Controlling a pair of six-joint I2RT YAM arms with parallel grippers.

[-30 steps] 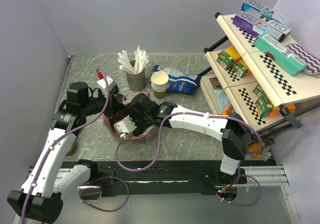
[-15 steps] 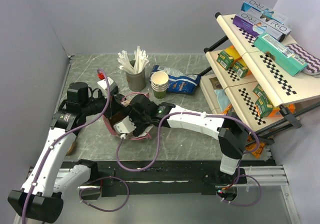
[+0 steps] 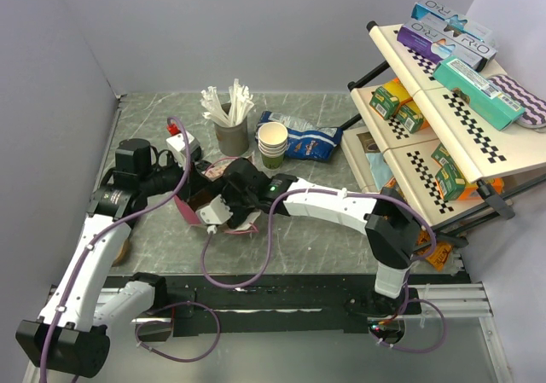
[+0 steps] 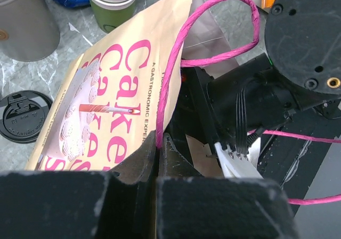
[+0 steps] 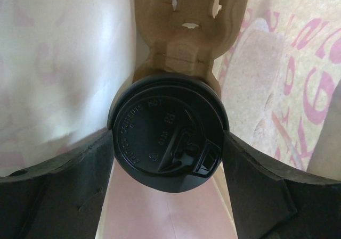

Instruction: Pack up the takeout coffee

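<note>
The takeout coffee (image 5: 169, 132) shows its round black lid from above, inside the paper bag (image 5: 64, 63). My right gripper (image 5: 169, 146) is shut on it, one finger against each side of the lid. A brown cardboard cup carrier (image 5: 184, 36) lies just beyond the cup in the bag. In the top view the right gripper (image 3: 223, 206) reaches into the mouth of the bag (image 3: 193, 208). My left gripper (image 4: 160, 146) is shut on the bag (image 4: 106, 90) at its rim, where the pink handle (image 4: 213, 31) joins. The cup's sides are hidden.
A stack of lidless cream cups (image 3: 273, 142), a grey holder of white stirrers (image 3: 230, 123) and a blue snack bag (image 3: 305, 141) stand behind the bag. A loose black lid (image 4: 24, 116) lies beside the bag. A tilted display rack (image 3: 452, 118) fills the right side.
The right arm has pushed a little further left, carrying the cup deeper into the bag. The bag's mouth has shifted slightly. The left gripper keeps its hold.
</note>
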